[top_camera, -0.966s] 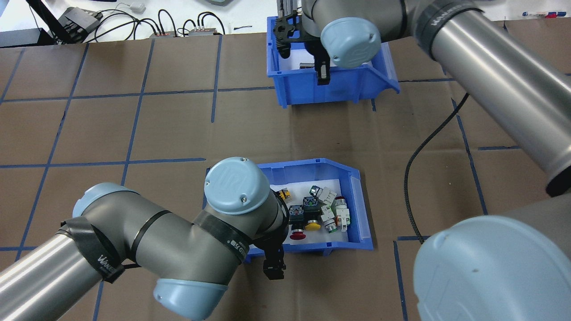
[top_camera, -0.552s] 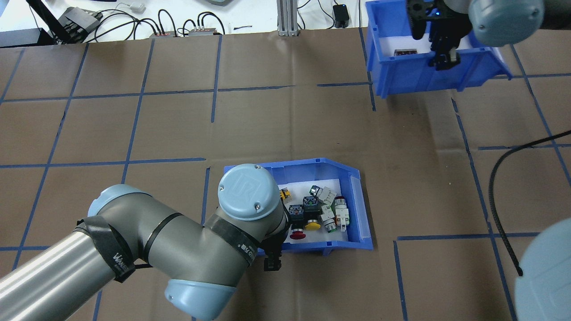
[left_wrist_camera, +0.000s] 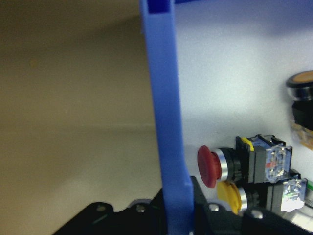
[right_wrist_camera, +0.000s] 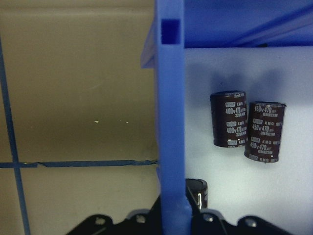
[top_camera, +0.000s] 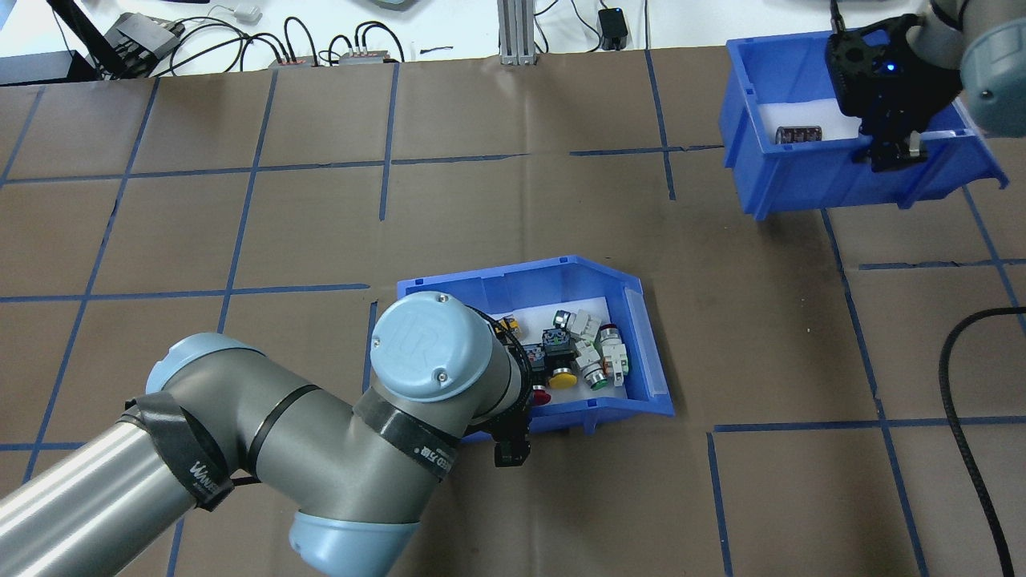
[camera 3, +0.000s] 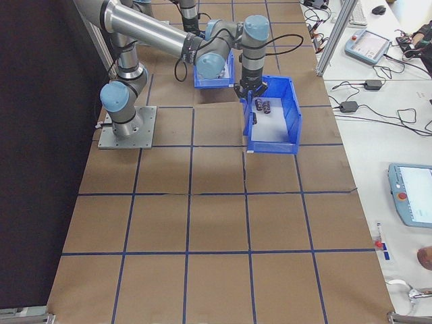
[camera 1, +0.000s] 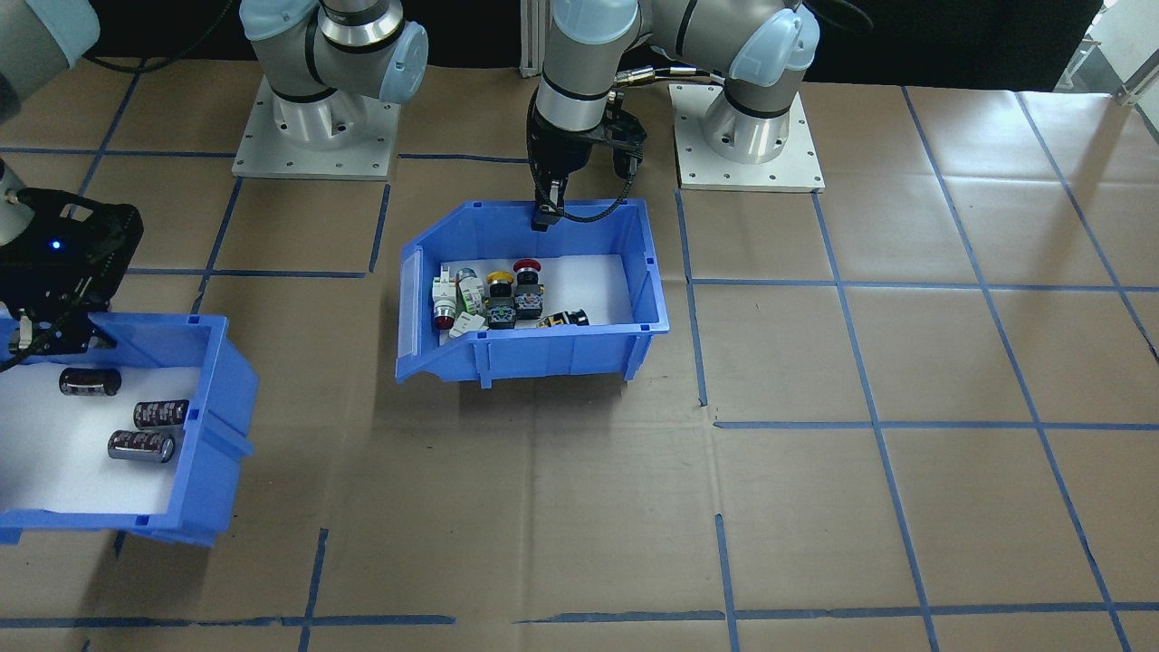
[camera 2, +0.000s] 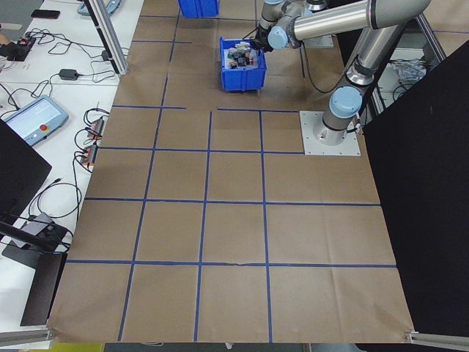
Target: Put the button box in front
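Observation:
The button box (top_camera: 521,276) is a blue bin with a white liner that holds red, yellow, white and black push-buttons (top_camera: 563,378). It stands mid-table (camera 1: 543,358), sloped end toward the robot's right. My left gripper (top_camera: 510,437) is shut on its near wall, the blue wall (left_wrist_camera: 164,122) pinched between the jaws beside a red mushroom button (left_wrist_camera: 208,166). Seen from the front, the same gripper (camera 1: 543,213) comes down on the box's back wall. My right gripper (top_camera: 890,152) is shut on the wall (right_wrist_camera: 171,122) of the other blue bin (top_camera: 801,188).
The other bin (camera 1: 208,407) holds black cylindrical capacitors (right_wrist_camera: 247,129) and sits at the far right of the overhead view. Cables and devices (top_camera: 240,40) lie on the white bench beyond the far edge. A black cable (top_camera: 962,385) loops at the right.
The right arm has carried the capacitor bin from the far middle to the far right. The left gripper, still holding the button box, has shifted it slightly away from the robot.

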Controlling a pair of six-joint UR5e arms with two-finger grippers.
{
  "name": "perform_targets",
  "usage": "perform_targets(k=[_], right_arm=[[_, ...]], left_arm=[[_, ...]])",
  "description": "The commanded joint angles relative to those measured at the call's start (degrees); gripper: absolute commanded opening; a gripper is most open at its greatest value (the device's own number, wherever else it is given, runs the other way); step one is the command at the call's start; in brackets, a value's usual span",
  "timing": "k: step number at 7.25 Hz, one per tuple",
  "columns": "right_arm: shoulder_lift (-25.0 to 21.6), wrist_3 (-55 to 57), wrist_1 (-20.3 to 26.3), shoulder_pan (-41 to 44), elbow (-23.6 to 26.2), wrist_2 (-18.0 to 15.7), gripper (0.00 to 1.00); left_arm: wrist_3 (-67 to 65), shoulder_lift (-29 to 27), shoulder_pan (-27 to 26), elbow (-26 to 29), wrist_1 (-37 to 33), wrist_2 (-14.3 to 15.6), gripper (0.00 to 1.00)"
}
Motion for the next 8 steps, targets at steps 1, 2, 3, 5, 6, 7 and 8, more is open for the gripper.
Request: perform_targets(k=[1, 2, 3, 5, 6, 7, 8], right_arm=[[-9.7, -1.1, -0.3, -1.3, 9.7, 0.1, 0.01], [-13.2, -2.4, -0.7, -1.3, 13.8, 0.3, 0.01], [-14.9, -2.7, -3.7, -1.2, 16.8, 0.3, 0.01], [-14.7, -2.8, -4.6, -1.2, 16.6, 0.4, 0.01], [-14.3, -3.2, -4.6, -1.2, 16.6, 1.4, 0.01], [-14.0, -4.3, -4.7, -1.2, 16.5, 1.5, 0.01], [-14.0, -4.4, -4.6, -1.2, 16.5, 1.5, 0.01]], left_arm=[[5.0, 2.4, 0.8, 0.4, -1.7, 2.2, 0.00], [8.5, 3.6, 4.0, 0.5, -3.4, 3.6, 0.00], [14.6, 5.3, 10.3, 0.9, -5.6, 2.9, 0.00], [23.6, 5.6, 19.5, 5.0, -10.9, 1.2, 0.00], [26.5, 2.8, 22.6, 9.4, -12.6, 0.8, 0.00], [27.2, -2.3, 23.3, 14.6, -13.4, 0.7, 0.00], [27.1, -9.6, 23.2, 22.2, -13.5, 0.6, 0.00]])
